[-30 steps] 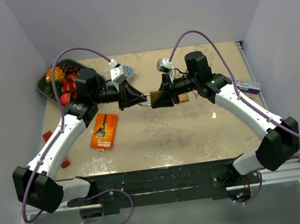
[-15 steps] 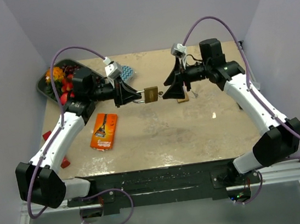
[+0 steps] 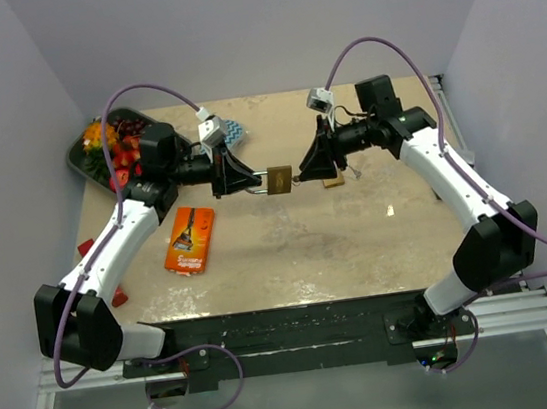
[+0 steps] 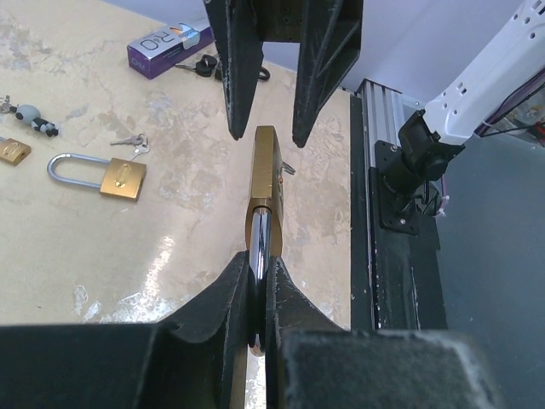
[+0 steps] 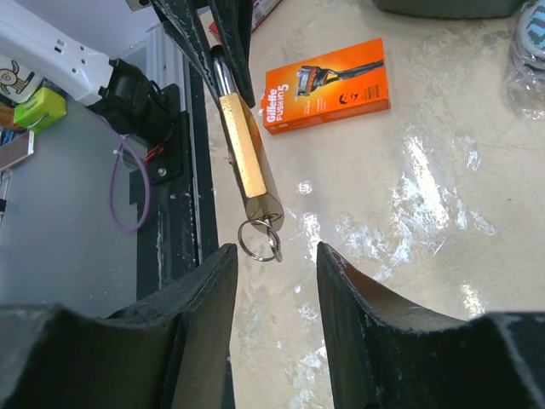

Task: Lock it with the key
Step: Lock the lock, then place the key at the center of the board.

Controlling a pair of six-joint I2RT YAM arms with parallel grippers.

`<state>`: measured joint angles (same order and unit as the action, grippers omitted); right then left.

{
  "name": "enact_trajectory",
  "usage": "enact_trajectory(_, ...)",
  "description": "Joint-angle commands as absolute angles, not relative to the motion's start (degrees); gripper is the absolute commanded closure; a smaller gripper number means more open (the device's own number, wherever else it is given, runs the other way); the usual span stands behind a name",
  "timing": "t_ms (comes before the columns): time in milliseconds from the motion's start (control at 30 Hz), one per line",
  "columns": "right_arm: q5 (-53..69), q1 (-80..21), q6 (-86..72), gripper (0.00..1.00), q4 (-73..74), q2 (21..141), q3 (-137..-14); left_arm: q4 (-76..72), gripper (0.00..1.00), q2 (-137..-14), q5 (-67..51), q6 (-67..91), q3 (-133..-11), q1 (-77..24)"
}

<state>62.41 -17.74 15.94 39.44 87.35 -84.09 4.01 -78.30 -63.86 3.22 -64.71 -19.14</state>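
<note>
Padlock hung in the air above the tabletop, pinched by its steel shackle in the left end effector, with its brass body pointing at the right end effector. That one's fingers were spread and empty, just off the lock's far end, where a key ring dangled. An orange razor box lay on the tabletop near the left arm.

Orange box: "Gillette FUSION5" in white print; purple box: only partial "RO" legible
</note>
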Motion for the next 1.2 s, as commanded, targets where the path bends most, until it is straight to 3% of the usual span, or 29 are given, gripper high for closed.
enact_trajectory(0,65.0,-18.4,18.2,0.57,39.6,87.9,-86.4,-3.1,1.0,-77.5,-67.8,3.5,-68.5,-19.3)
enact_trajectory(267,65.6,-18.9,21.6,0.65,42.7,89.6,-87.9,-4.6,1.0,-77.8,-67.3,5.3,-68.5,-19.8)
enact_trajectory(367,66.2,-18.9,22.7,0.73,43.7,89.9,-88.5,-4.9,1.0,-77.9,-67.1,5.6,-68.4,-20.1)
enact_trajectory(500,66.6,-18.8,24.9,1.0,45.5,90.2,-89.3,-4.9,1.0,-78.0,-66.8,6.1,-68.2,-20.2)
enact_trajectory(800,62.2,-17.1,35.3,1.0,57.5,89.1,-88.9,-4.2,1.0,-78.5,-66.4,5.4,-68.8,-17.1)
enact_trajectory(1067,60.3,-9.0,42.3,1.0,63.6,89.9,-86.0,-0.4,1.0,-79.1,-67.4,2.5,-70.5,-14.3)
enact_trajectory(1167,58.3,-5.9,37.7,1.0,60.3,91.7,-83.3,-0.1,1.0,-79.0,-66.5,1.5,-70.1,-14.2)
